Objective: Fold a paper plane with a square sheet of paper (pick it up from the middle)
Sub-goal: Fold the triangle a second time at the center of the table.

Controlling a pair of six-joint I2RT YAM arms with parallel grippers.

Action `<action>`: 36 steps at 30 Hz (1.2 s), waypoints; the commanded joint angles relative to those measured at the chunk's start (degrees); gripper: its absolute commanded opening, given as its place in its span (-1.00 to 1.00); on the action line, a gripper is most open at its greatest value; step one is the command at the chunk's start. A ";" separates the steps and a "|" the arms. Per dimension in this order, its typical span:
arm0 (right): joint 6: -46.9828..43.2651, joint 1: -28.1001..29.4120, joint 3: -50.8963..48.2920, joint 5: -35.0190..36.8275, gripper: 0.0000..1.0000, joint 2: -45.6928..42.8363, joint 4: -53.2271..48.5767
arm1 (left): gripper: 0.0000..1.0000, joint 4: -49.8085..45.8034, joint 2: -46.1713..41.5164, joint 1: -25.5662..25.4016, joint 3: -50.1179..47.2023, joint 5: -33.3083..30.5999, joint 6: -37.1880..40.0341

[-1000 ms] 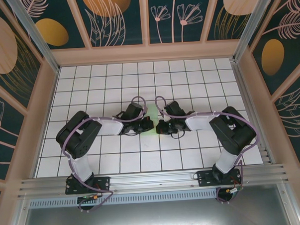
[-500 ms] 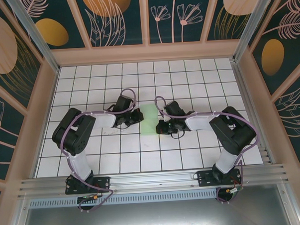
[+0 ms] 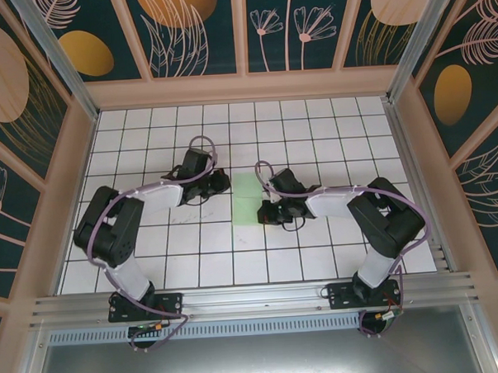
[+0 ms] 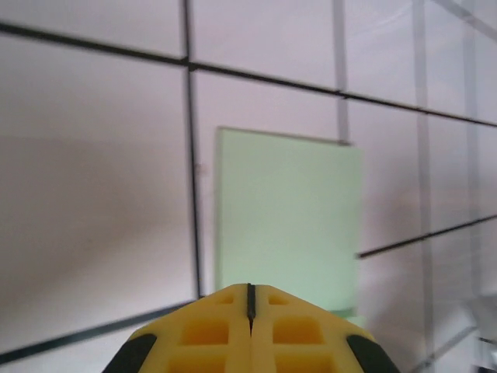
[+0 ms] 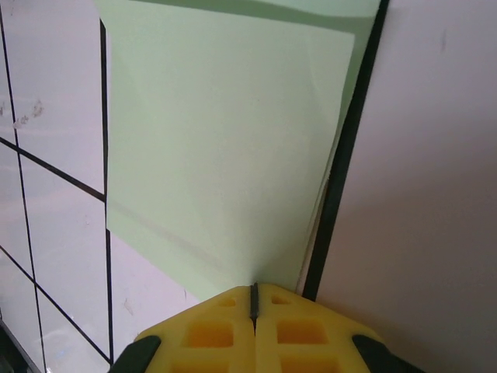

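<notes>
Flanking the sheet (image 3: 247,198), left pincer (image 4: 250,301) and right pincer (image 5: 253,301) reach inward, closed.

A white grid-tiled table (image 3: 153,265) sits enclosed by dark teal walls (image 3: 308,23) with pale botanical motifs.

White grid-tiled table (image 3: 318,258) inside a walled booth.
I see dark teal wall panels (image 3: 308,35) painted with pale plants.
</notes>
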 commanded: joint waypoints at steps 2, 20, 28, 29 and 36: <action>2.57 0.97 3.75 1.97 -1.00 -2.06 -5.23 | -1.00 6.17 -3.90 -1.67 -3.99 4.76 -3.22; 3.30 1.15 11.34 1.49 -1.00 5.92 -2.99 | -1.00 7.92 4.86 -6.27 -3.83 5.06 -4.28; 1.56 1.06 14.36 3.29 -1.00 9.00 -6.29 | -1.00 7.96 7.04 -6.29 -3.80 5.15 -4.44; 1.27 1.14 14.60 2.99 -1.00 9.27 -6.21 | -1.00 7.87 7.16 -6.26 -3.88 4.89 -4.50; -0.89 1.06 16.17 -0.25 -1.00 11.38 -6.71 | -1.00 6.89 7.69 -6.36 -4.42 3.40 -4.73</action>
